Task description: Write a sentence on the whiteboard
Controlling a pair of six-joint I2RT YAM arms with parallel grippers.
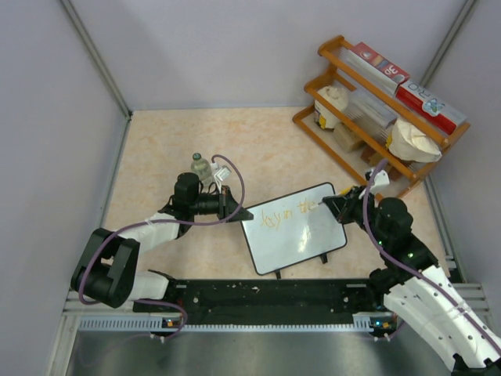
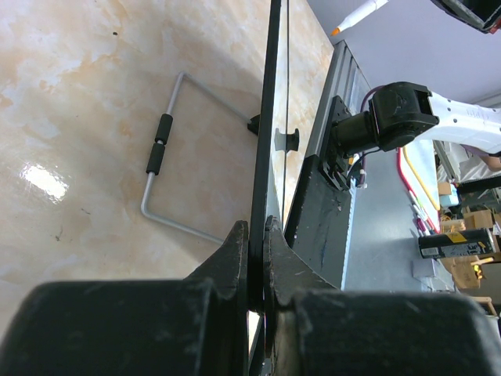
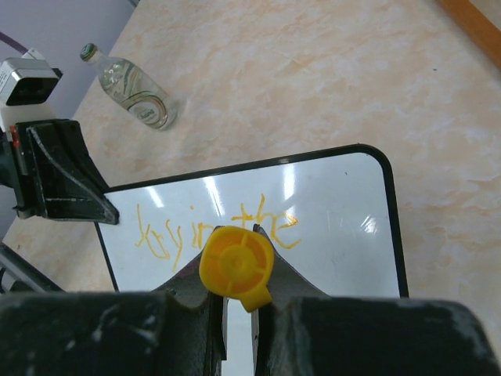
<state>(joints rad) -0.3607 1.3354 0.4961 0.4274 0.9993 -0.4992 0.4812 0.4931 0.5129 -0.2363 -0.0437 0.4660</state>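
The whiteboard (image 1: 301,235) stands tilted in mid-table on its wire stand (image 2: 160,157). Orange script, the sentence (image 1: 286,213), runs along its upper half and reads roughly "by in the" (image 3: 160,239). My left gripper (image 1: 241,213) is shut on the board's upper left corner; in the left wrist view the board (image 2: 266,141) shows edge-on between the jaws of that gripper (image 2: 257,227). My right gripper (image 1: 335,205) is shut on a marker, whose yellow end cap (image 3: 236,266) faces the wrist camera. The marker points at the board just right of the last word.
A clear water bottle (image 1: 202,166) lies behind the left gripper. A wooden shelf (image 1: 376,110) with boxes and bowls stands at the back right. The arms' black base rail (image 1: 266,298) runs along the near edge.
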